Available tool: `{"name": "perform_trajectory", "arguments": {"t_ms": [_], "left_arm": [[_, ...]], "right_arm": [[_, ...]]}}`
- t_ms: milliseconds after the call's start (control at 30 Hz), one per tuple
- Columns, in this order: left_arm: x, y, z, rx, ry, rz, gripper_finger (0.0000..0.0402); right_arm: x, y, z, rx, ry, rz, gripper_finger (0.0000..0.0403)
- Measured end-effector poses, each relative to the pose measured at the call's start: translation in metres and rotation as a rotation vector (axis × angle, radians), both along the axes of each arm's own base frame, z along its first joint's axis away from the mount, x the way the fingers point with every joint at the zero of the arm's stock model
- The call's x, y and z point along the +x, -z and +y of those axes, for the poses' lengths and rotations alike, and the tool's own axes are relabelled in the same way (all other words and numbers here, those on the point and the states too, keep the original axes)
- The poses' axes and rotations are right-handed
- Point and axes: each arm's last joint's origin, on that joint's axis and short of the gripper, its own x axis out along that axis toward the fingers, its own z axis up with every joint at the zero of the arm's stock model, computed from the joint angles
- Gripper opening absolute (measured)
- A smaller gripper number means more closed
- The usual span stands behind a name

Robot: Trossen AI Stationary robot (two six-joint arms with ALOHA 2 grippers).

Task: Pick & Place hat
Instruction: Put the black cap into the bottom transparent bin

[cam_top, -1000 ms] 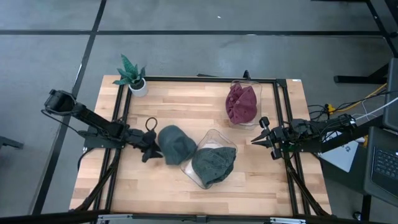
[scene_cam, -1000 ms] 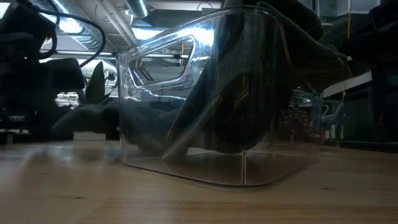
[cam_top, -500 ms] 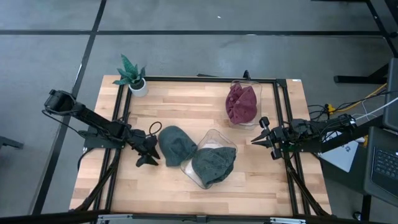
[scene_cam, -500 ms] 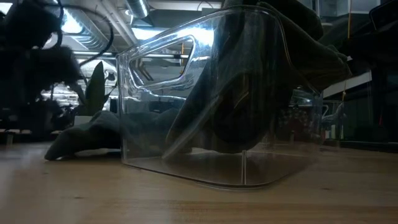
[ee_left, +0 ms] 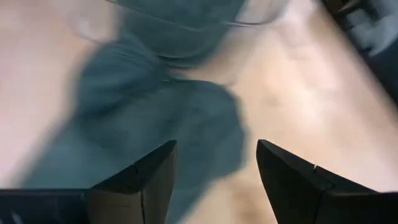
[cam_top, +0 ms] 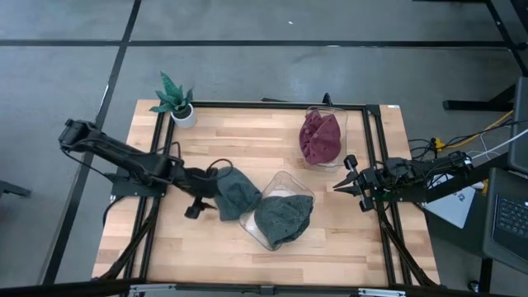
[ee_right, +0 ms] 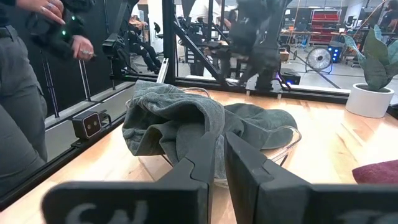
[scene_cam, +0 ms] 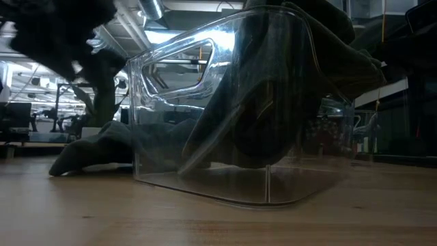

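High view: bin (cam_top: 290, 186) beside hat (cam_top: 235, 191).

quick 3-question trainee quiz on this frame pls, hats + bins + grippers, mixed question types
1. True or false: the dark red hat sits in a clear bin at the table's far right side.
2. Which gripper is nearest the loose green hat on the table? A) left gripper B) right gripper
3. Fill in: the near clear bin holds a second ____ hat.

Key:
1. True.
2. A. It hovers at that hat's left edge with fingers open, holding nothing; the right gripper is shut and waits near the table's right edge.
3. Green.
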Motion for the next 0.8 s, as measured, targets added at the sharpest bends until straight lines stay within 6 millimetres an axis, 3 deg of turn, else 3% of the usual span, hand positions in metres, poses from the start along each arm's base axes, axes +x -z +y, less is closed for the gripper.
{"name": "perform_trajectory", "arguments": {"t_ms": [167,300,800], "left_arm": [[0.008,-0.029,0.012,0.258,0.03,-0.006,0.0216],[0.02,-0.039,0.021,0.357,0.073,0.046,0.0216],[0.076,-0.012,0.051,0.49,0.237,0.288,0.0216]], "right_arm": [[0.0,0.0,0.0,0.0,-0.001,0.0,0.0036],[0.0,0.0,0.0,-0.001,0.0,0.0,0.0036],[0.0,0.0,0.0,-0.002,0.0,-0.001,0.0036]]}}
